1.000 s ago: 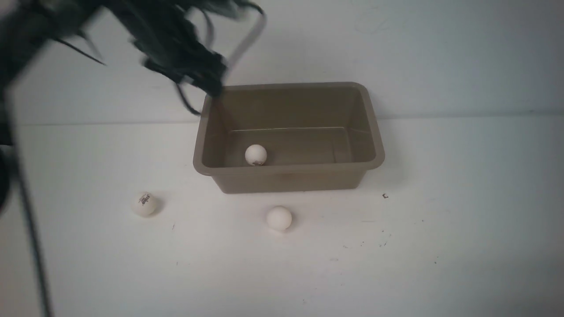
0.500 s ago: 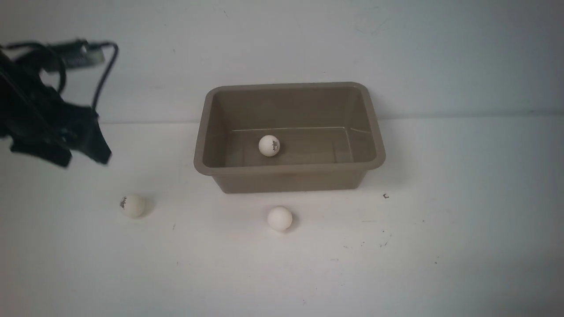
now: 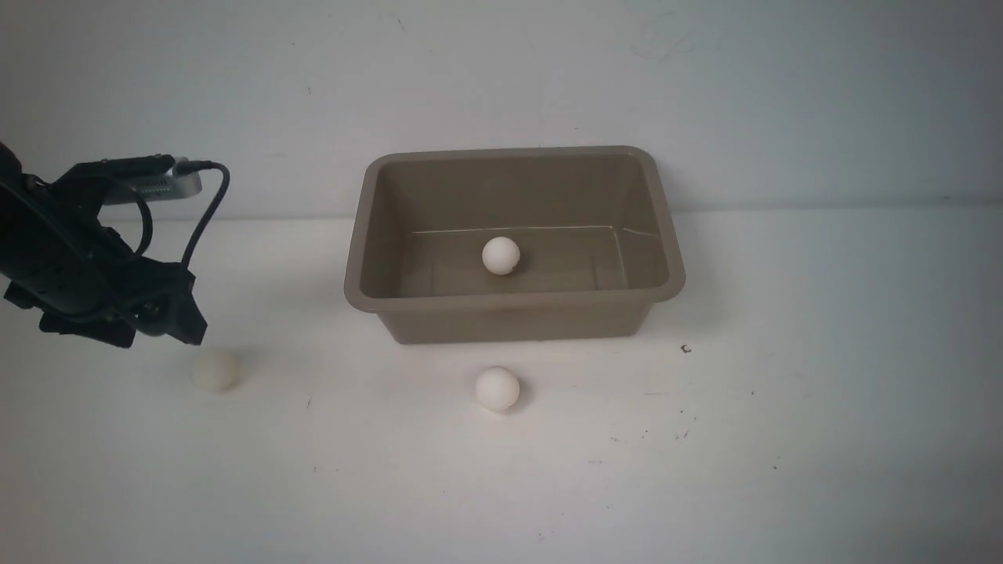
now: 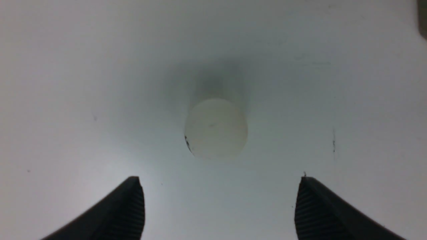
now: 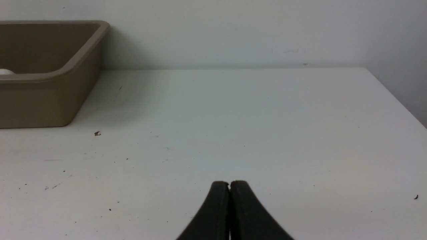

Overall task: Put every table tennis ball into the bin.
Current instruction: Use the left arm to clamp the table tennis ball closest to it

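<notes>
**Left tool** [image 4: 220, 181]: jaws spread wide and empty, poised over the table [image 3: 705, 470] near the leftmost ball [image 3: 214, 370]. In the left wrist view this ball lies centred ahead of the gap between the ribbed black fingers [image 4: 126, 213], not yet between them. Judgement: a short advance should bracket it. A sphere has no long axis, so the closing direction is free.

**Right tool** [image 5: 229, 185]: jaws pressed together, empty, well apart from every ball. The left arm is nearer.

**Second ball** [image 3: 497, 388]: on the table just in front of the bin [image 3: 513, 300].

**Third ball** [image 3: 501, 255]: on the bin floor.

**Materials:** the balls are smooth, matte white and likely to roll. The bin is taupe plastic with rounded corners, a flared rim and sloping walls.
</notes>
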You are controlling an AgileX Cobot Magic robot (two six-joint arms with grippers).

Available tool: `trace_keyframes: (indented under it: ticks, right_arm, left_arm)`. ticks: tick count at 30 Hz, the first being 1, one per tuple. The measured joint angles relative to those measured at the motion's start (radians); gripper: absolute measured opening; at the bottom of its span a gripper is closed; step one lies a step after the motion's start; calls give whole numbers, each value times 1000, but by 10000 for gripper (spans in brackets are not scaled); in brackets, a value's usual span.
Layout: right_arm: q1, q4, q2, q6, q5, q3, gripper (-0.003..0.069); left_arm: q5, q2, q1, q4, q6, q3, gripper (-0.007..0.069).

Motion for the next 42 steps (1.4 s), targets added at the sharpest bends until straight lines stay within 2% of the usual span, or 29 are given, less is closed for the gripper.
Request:
trace_keyframes:
  ticks: [5,15,23,36,42]
  right_arm:
    - [0,0,0,0,0,0,-15]
    - [0,0,0,0,0,0,-15]
    - [0,0,0,0,0,0,-15]
    - [0,0,0,0,0,0,-15]
    - [0,0,0,0,0,0,-15]
  left_arm:
    - [-53,21,0,-1,3,0,541]
    - [-54,133,0,2,4,0,541]
    - [-48,162,0,86,-61,0,533]
    - [-88,162,0,86,-72,0,344]
    - [-81,169,0,71,-72,-1,330]
